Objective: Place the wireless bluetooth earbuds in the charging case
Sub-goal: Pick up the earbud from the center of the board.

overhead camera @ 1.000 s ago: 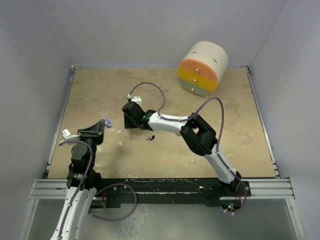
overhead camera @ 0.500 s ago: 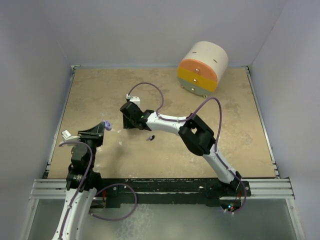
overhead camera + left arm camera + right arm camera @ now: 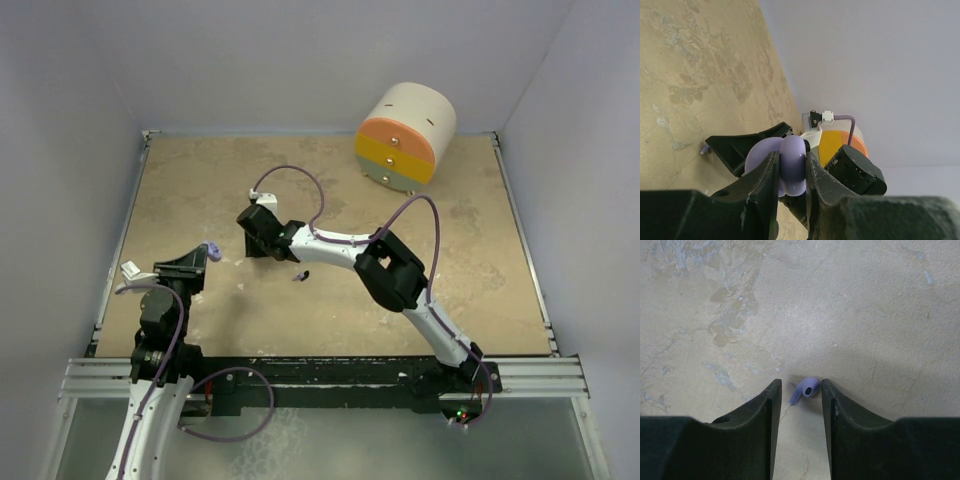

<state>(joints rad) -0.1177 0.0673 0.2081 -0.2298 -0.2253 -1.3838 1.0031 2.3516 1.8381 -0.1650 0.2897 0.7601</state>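
Table [image 3: 480, 260] carried a drum-shaped drawer unit [image 3: 405, 138] at the far right, well apart from the work. Right arm [image 3: 390, 270] reached left across the centre. Left arm [image 3: 160, 315] was held raised, probably to offer its load for loading.

Left gripper [image 3: 791, 162] pinched the lavender charging case [image 3: 790, 145], jaws pressed on both flanks.

Right gripper [image 3: 798, 387] pointed down at the table, jaws spread either side of a lavender earbud [image 3: 806, 388] lying flat. No firm contact seen, so judged a pick not yet made.

Both wrist views showed that earbud; from above the gripper hid it. Only the top view showed a second small dark piece [image 3: 300, 275] nearby.
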